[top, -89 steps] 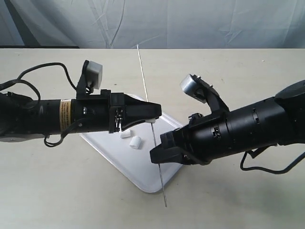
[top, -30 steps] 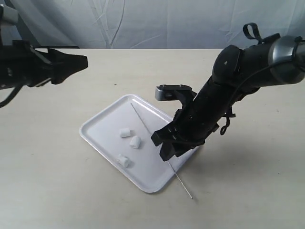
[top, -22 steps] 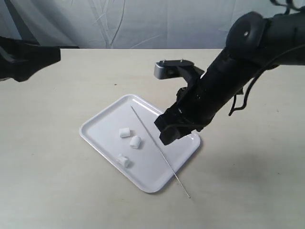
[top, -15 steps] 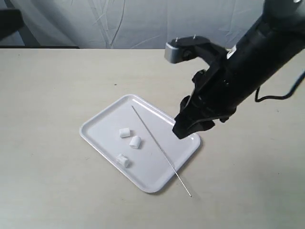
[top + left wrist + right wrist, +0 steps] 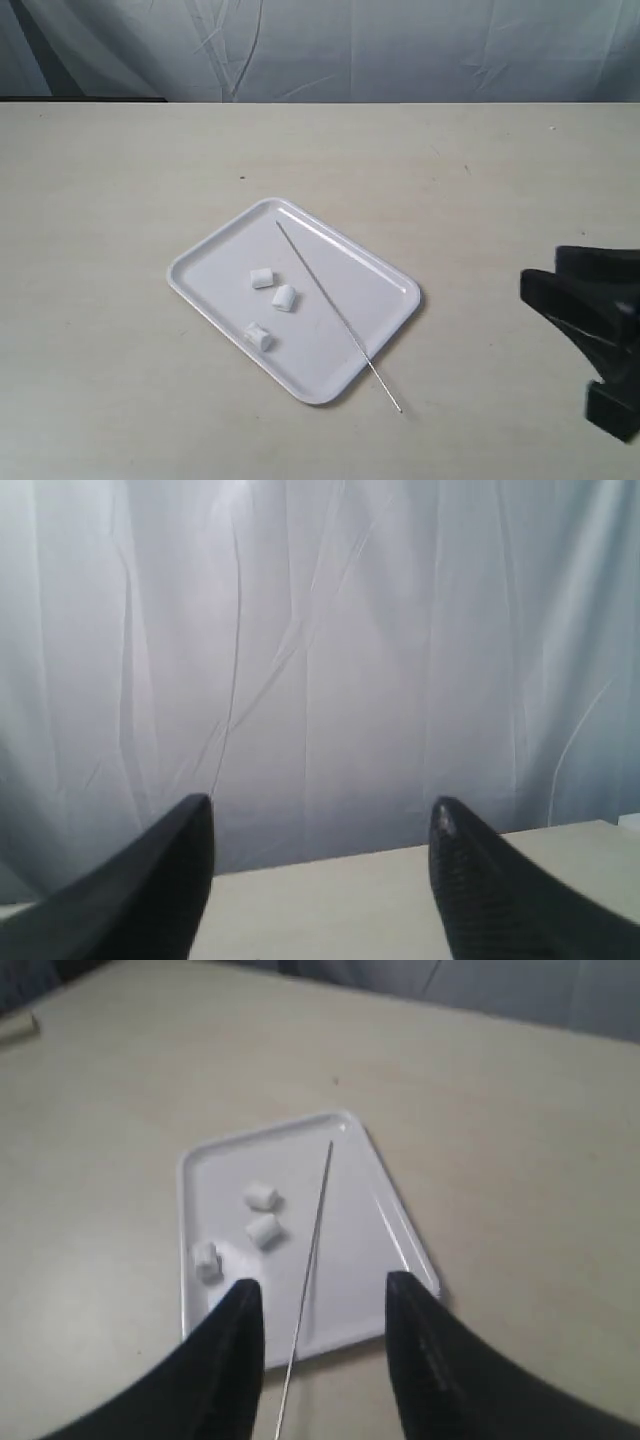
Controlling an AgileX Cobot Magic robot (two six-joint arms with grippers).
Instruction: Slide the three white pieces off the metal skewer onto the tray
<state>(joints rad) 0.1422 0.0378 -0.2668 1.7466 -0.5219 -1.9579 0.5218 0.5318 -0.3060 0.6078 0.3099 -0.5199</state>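
Note:
The white tray [image 5: 222, 262] lies in the middle of the table. The three white pieces rest loose on it: one [image 5: 262, 278], a second [image 5: 284, 297] and a third [image 5: 259, 336] near the front rim. The metal skewer [image 5: 330, 305] lies bare across the tray, its near end jutting over the rim onto the table. My right gripper [image 5: 545, 278] hovers open at the table's right edge, apart from everything. Its wrist view shows the tray [image 5: 365, 1245], the skewer [image 5: 312, 1225] and the pieces [image 5: 263, 1229] beyond the open right gripper [image 5: 322, 1282]. My left gripper [image 5: 320, 815] is open and empty, facing the curtain.
A pale curtain [image 5: 400, 45] hangs behind the table's far edge. Bare tabletop [image 5: 120, 170] surrounds the tray on all sides.
My right arm let go of the skewer and drew back to the lower right. The left arm withdrew out of the exterior view. A third piece came to lie on the tray.

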